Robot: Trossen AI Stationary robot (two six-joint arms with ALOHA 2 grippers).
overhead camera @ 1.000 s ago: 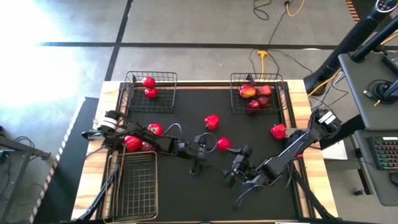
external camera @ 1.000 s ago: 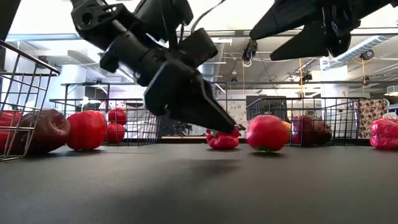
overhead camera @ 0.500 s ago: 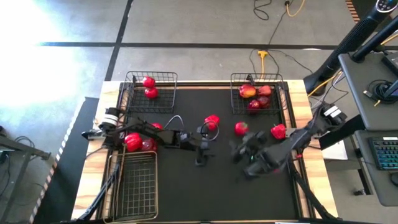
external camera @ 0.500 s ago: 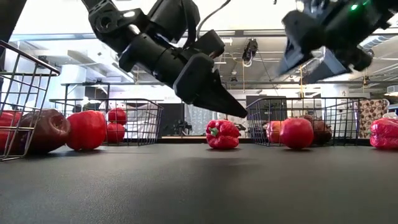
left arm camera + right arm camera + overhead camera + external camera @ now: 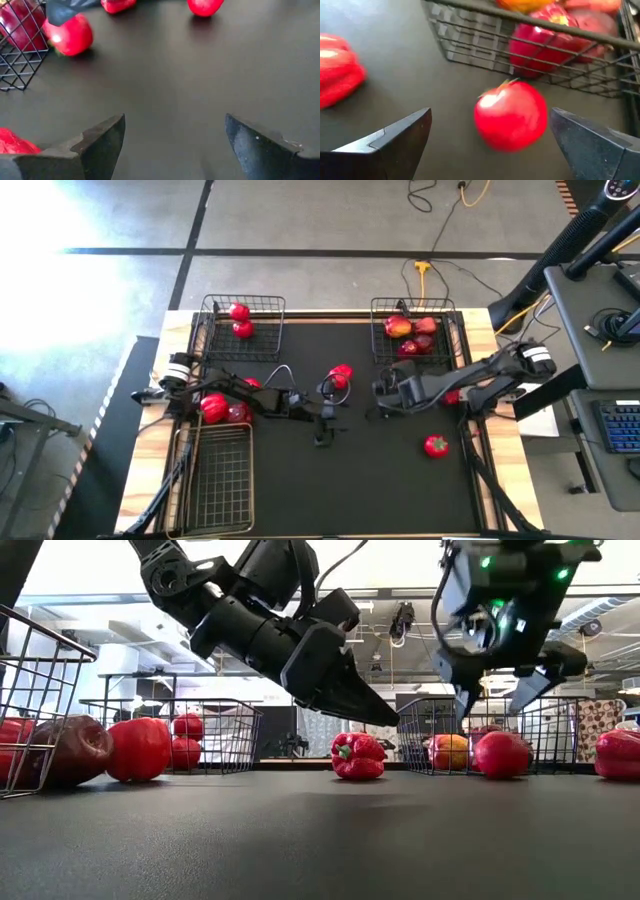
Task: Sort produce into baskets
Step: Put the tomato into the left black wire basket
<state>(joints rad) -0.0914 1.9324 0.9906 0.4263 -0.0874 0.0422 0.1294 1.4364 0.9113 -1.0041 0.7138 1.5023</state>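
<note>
Since half a second earlier: the right gripper [image 5: 495,698] swung away from the desk's middle toward the far-right corner. This uncovered a loose tomato [image 5: 435,445] on the near-right part of the desk. The left arm barely shifted.

Right gripper: fingers spread wide, pinching nothing. It hung above the mat just in front of the far-right basket [image 5: 415,345]. The wrist view showed a tomato lying ahead of the fingers, not between them.

Left gripper [image 5: 172,125]: fingers spread, empty. It was raised over the desk's middle, near the pepper [image 5: 340,375].

Done so far:
- The far-left basket [image 5: 243,345] held two tomatoes.
- The far-right basket held about four pieces, a yellowish apple [image 5: 398,328] among darker red ones.

Left to do:
- The long basket [image 5: 220,480] at the near-left corner looked empty from above.
- Two red pieces [image 5: 213,408] lay just outside its far end, at the left edge. A third was partly hidden under the left arm.
- The pepper lay loose mid-desk.
- A second pepper [image 5: 450,395] lay near the right edge, partly under the right arm.
- Two tomatoes also lay loose.

Judgement: roughly half sorted. About seven pieces were still on the mat, and nothing was in hand.
</note>
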